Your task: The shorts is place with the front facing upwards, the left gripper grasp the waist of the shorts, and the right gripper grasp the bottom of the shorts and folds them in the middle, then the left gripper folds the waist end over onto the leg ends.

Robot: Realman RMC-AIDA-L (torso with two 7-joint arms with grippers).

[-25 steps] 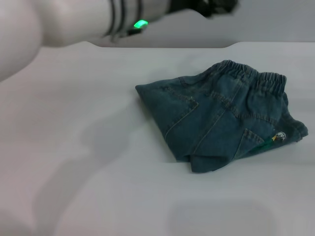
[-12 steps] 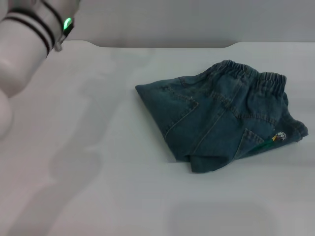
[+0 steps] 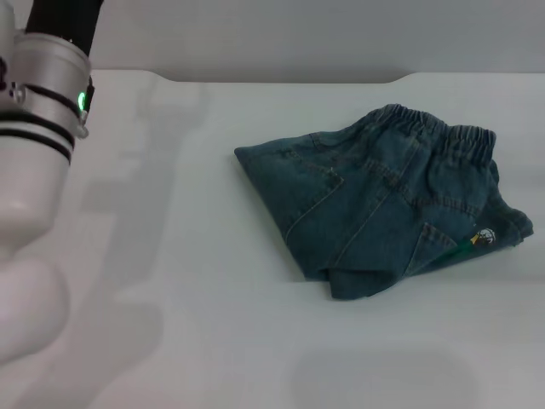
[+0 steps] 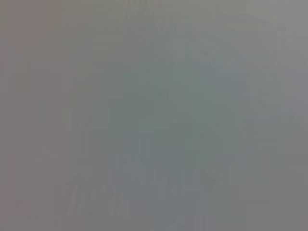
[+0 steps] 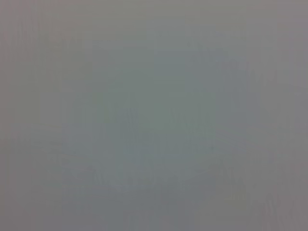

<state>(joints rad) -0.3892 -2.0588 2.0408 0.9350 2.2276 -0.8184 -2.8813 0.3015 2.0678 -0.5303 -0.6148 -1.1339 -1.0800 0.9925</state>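
You'll see the left end effector's arm (image 3: 43, 111) has swung back to the frame's upper left, its fingers out of sight, leaving the shorts (image 3: 383, 204) folded right of centre on the table (image 3: 170, 298), so folding looks finished.

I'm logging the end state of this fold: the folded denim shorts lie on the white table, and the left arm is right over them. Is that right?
Not quite. The shorts do lie folded on the white table, but the left arm is not over them. The head view shows it off at the table's left edge, well apart from the denim. Its end effector is out of view, and no right arm shows.
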